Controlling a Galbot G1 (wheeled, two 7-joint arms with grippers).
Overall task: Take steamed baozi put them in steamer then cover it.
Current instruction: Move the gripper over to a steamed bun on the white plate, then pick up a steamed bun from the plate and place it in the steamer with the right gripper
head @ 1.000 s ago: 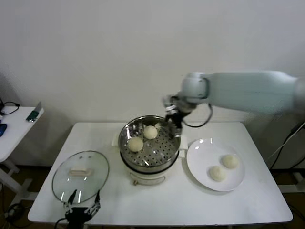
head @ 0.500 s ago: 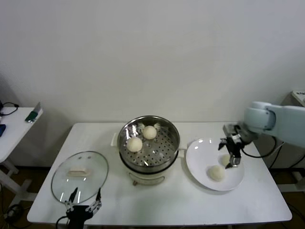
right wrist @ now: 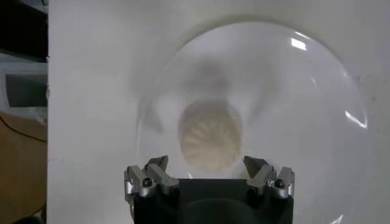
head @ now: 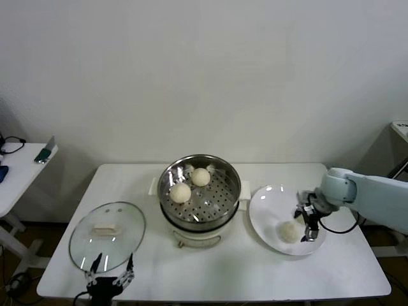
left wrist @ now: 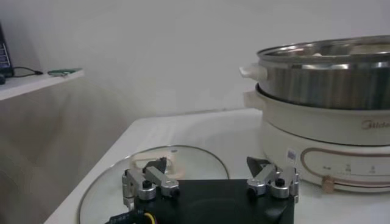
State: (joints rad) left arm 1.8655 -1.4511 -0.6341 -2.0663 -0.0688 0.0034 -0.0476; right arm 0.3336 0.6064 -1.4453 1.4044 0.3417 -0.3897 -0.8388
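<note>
Two baozi (head: 180, 192) (head: 201, 176) lie in the shiny steamer (head: 226, 197) on its cream pot base at the table's middle. On the white plate (head: 264, 210) to the right one baozi (head: 288, 231) shows in the head view. My right gripper (head: 307, 224) hangs low over the plate, next to that bun. In the right wrist view a pleated baozi (right wrist: 211, 143) sits just ahead of the open right gripper (right wrist: 208, 170), untouched. The glass cover (head: 107, 234) lies flat at the front left. My left gripper (head: 109, 274) waits open at its near edge, empty.
A small side table (head: 25, 162) with a green object and cables stands to the far left. The left wrist view shows the cover (left wrist: 164, 176) ahead of the left gripper (left wrist: 210, 173), with the steamer (left wrist: 329, 73) beyond it. The white table's front edge runs close to the left gripper.
My right arm has swung from the steamer's rim over to the plate and come down low over the buns there. The left arm has stayed put.
</note>
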